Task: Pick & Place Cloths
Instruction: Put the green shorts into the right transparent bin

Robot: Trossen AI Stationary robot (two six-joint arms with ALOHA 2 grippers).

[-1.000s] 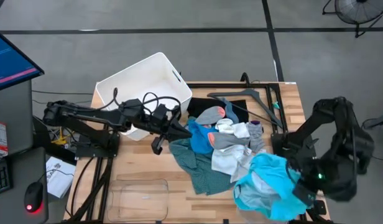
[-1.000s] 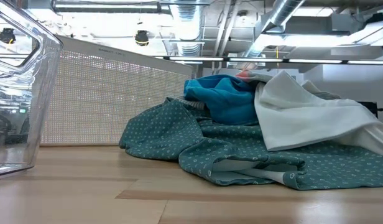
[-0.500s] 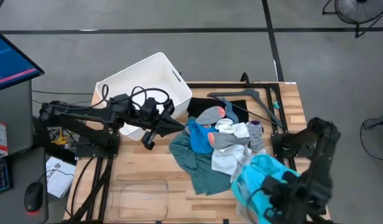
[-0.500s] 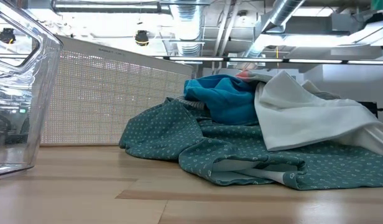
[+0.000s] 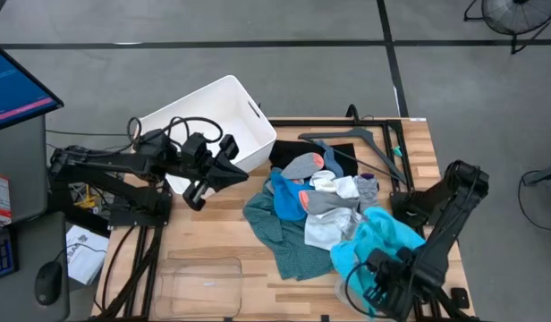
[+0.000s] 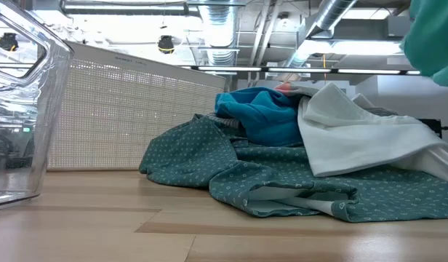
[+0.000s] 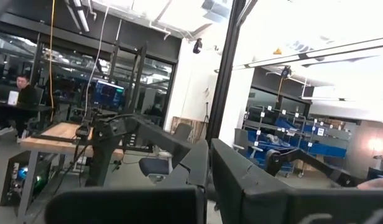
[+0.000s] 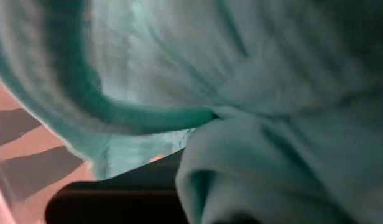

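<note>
High view: we see the right gripper (image 5: 383, 291) at the table's near right corner, the turquoise cloth (image 5: 376, 243) hanging below it; we judge its fingers clamped on the fabric. The left gripper (image 5: 197, 188) waits beside the white bin (image 5: 182, 116); it is shut. Low view: trailing turquoise could snag the dark teal cloth (image 6: 282, 175). Right wrist view: loose folds suggest it might slip.

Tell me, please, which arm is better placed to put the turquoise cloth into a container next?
The right: its gripper is above the turquoise cloth at the table's front right corner, the fabric filling its wrist view. The left gripper hangs by the white bin, carrying nothing.
</note>
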